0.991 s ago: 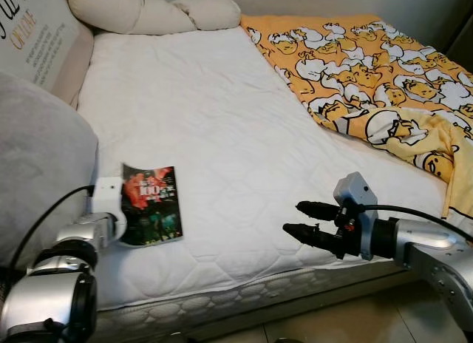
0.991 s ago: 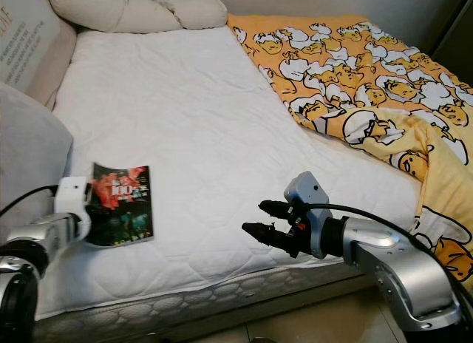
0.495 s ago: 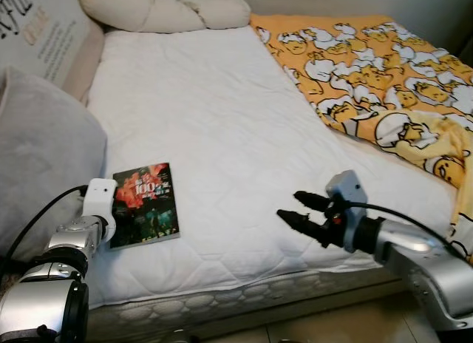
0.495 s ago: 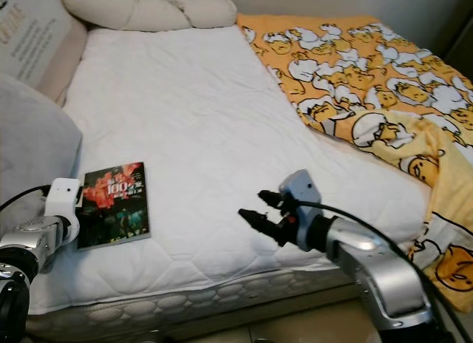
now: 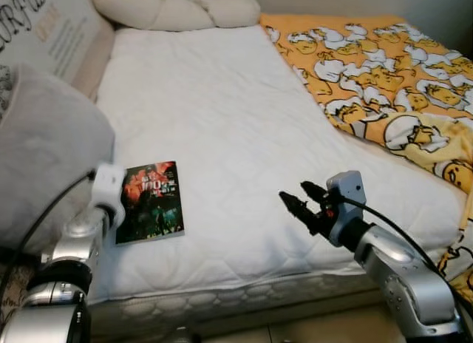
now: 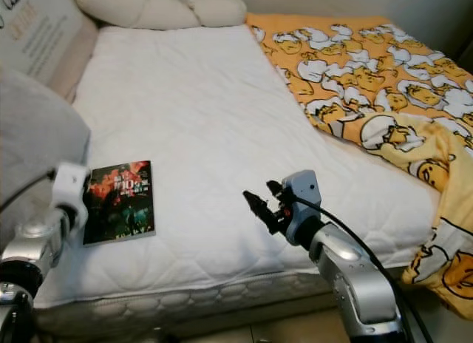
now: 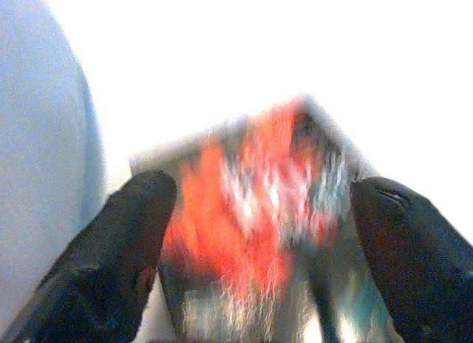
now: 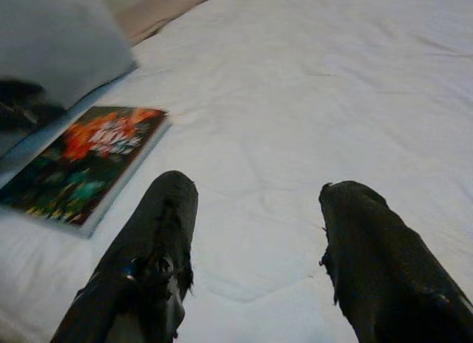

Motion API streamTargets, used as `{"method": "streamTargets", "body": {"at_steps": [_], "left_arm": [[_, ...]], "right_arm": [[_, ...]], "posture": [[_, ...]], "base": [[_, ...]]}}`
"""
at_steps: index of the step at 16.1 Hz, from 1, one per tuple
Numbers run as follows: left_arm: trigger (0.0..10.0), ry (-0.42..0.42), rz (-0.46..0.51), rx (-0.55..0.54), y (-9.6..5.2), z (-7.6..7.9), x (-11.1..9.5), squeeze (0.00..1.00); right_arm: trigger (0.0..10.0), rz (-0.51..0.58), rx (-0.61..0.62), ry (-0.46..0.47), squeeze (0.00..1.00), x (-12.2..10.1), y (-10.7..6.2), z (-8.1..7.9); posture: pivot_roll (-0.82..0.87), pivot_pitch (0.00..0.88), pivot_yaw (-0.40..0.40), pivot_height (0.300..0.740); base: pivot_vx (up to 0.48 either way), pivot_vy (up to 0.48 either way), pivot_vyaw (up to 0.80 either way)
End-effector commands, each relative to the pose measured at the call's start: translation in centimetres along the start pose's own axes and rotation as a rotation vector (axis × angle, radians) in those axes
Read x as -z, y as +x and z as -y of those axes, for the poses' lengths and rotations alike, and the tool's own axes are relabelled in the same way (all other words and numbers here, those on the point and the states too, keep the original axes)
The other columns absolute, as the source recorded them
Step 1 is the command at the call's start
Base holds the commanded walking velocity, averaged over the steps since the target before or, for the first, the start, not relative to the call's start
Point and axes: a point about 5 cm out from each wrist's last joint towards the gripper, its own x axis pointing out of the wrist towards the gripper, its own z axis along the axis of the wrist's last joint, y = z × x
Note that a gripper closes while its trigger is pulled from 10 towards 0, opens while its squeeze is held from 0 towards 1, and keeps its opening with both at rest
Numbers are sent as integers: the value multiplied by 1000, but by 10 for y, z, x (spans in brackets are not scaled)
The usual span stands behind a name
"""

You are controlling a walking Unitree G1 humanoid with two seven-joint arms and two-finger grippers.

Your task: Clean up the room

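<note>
A dark paperback book (image 5: 151, 201) with a red and black cover lies flat on the white mattress (image 5: 214, 114) near its front left corner. My left gripper (image 7: 259, 232) is right at the book's near edge, open, with a finger on either side of the blurred cover (image 7: 259, 239). My right gripper (image 5: 297, 199) hovers open over the front middle of the mattress, pointing left toward the book (image 8: 81, 162); nothing is between its fingers (image 8: 159, 247).
A grey pillow (image 5: 44, 165) lies at the left, beside the left arm. A cream bolster (image 5: 170, 10) lies along the head of the bed. An orange cartoon-print blanket (image 5: 377, 77) covers the right side and hangs over the edge. Floor shows below the bed's front edge.
The camera has shifted, so the scene sits a little differently. My right gripper has swung left toward the book. The left gripper has risen a little at the book's edge.
</note>
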Motion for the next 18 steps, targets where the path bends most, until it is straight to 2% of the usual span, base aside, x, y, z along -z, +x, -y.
{"method": "streamTargets", "body": {"at_steps": [1,3,5,7,9,11,12,15,16,17,18], "left_arm": [[10000,-64,123,3,-5,10,-19,1000],[10000,-113,252,12,-24,34,-41,1000],[10000,-101,281,25,-34,46,-46,1000],[10000,-31,257,41,-48,57,-41,1000],[10000,-54,211,1,-62,63,-31,1000],[10000,-18,147,-35,-79,63,-20,1000],[10000,-11,132,-42,-82,63,-17,1000],[10000,-6,115,-53,-83,64,-16,1000],[10000,-7,113,-60,-84,64,-17,1000],[10000,-6,107,-71,-85,64,-17,1000],[10000,-4,101,-78,-86,64,-18,1000]], "right_arm": [[10000,-19,90,33,0,6,-4,9],[10000,5,212,65,0,11,-6,16],[10000,54,296,88,0,11,-6,21],[10000,71,409,42,0,10,-8,26],[10000,71,329,66,0,12,-9,18],[10000,26,323,56,0,24,-11,11],[10000,0,354,-1,0,29,-11,12],[10000,24,435,-44,0,28,-10,20],[10000,37,420,-43,227,26,-11,19],[10000,35,409,-48,761,26,-12,19],[10000,30,398,-41,1000,28,-12,19]], "posture": [[-41,0,-29,740],[-47,0,-27,740],[-50,0,-26,740],[-52,0,-24,740],[-30,0,-37,740],[-13,0,-48,740],[-10,0,-49,740],[-6,0,-52,740],[-6,0,-53,740],[-4,0,-50,740],[-2,0,-48,740]], "base": [[0,0,0],[0,0,0],[0,-311,0],[0,-349,0],[0,-352,0],[0,-356,0],[0,-356,0],[0,-352,0],[0,-356,0],[0,-360,0],[0,-356,0]]}}
